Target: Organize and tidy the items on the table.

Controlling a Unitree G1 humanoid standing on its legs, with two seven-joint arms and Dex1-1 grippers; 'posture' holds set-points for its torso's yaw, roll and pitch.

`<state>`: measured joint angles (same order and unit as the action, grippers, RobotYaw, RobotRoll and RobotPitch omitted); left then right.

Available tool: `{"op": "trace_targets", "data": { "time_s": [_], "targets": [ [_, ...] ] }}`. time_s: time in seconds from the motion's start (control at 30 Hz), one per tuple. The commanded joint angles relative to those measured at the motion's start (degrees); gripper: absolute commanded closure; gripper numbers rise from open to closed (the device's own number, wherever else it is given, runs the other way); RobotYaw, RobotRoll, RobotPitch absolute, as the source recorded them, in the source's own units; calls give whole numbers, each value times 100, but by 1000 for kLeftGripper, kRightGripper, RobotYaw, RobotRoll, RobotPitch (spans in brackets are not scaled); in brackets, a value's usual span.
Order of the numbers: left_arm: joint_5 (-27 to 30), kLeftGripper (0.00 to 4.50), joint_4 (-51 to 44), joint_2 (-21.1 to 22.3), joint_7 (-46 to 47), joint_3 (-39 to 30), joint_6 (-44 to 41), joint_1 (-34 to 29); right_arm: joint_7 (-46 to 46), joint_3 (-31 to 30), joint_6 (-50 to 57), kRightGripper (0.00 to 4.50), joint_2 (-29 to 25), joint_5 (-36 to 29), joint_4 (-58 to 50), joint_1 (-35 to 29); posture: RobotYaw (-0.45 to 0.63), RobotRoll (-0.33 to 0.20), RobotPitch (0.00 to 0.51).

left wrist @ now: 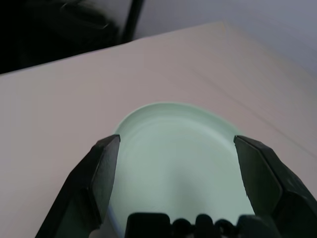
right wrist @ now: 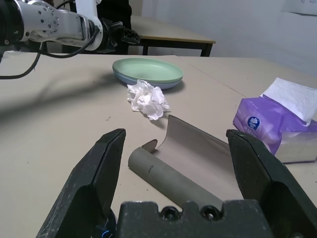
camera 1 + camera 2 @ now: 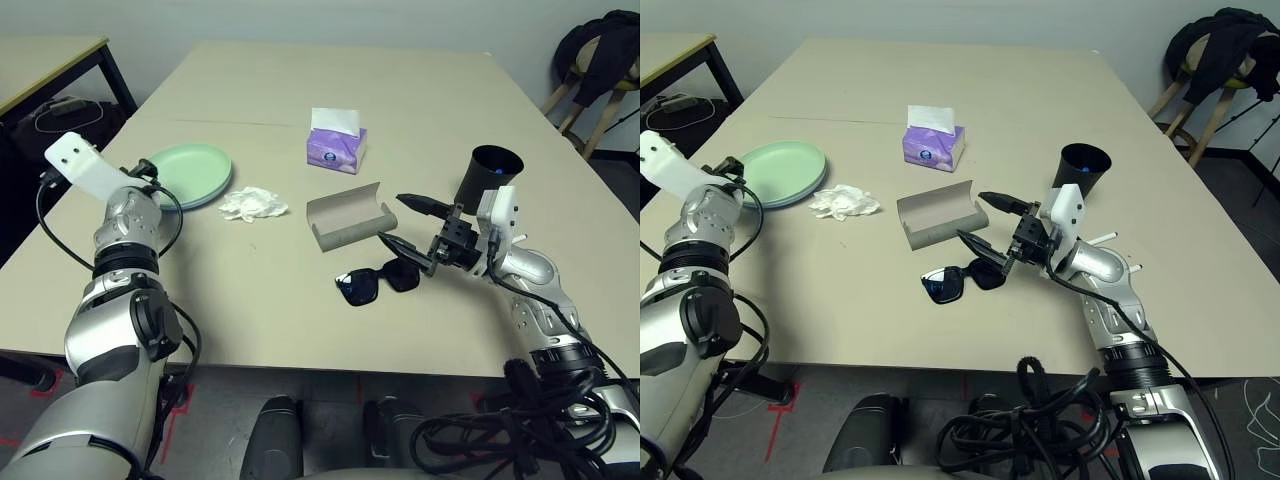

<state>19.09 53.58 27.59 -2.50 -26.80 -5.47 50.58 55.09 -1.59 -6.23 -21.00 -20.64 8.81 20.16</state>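
Left gripper fingers spread, empty, over the stacked plates at the table's nine o'clock. Right gripper likewise released; reaching for the sunglasses, it could knock the open glasses case.

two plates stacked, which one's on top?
The mint green plate sits on top; the pale blue plate shows merely as a rim beneath it.
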Motion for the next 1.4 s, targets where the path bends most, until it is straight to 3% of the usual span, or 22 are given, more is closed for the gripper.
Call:
{"op": "trace_targets", "data": {
  "time_s": [0.03,0.23,0.43,0.63,0.87,1.2,1.4],
  "targets": [
    [83,75,-819,-65,-1455,541,-289,-433,-23,37,0,0,-37,5,-123,-2,123,0,55],
    [236,75,-1995,41,-3111,1211,-927,-1076,28,60,13,0,-94,-9,-77,32,124,0,64],
    [231,75,-2508,404,-4573,1769,-1159,-1440,91,90,15,0,-191,-34,-64,22,115,0,70],
    [197,75,-2712,628,-5842,2067,-643,-1751,182,115,57,0,-356,-56,-46,43,110,0,88],
    [14,75,-2858,689,-6626,2374,-13,-2113,252,80,282,0,-691,60,71,257,100,0,114],
    [-165,75,-2618,723,-7467,2558,1361,-2222,-111,-129,1726,0,-984,130,-966,425,68,0,128],
    [-77,75,-2639,736,-7965,2675,1659,-2395,-263,-589,2857,0,-1438,614,-1605,763,56,0,150]
  ]
}}
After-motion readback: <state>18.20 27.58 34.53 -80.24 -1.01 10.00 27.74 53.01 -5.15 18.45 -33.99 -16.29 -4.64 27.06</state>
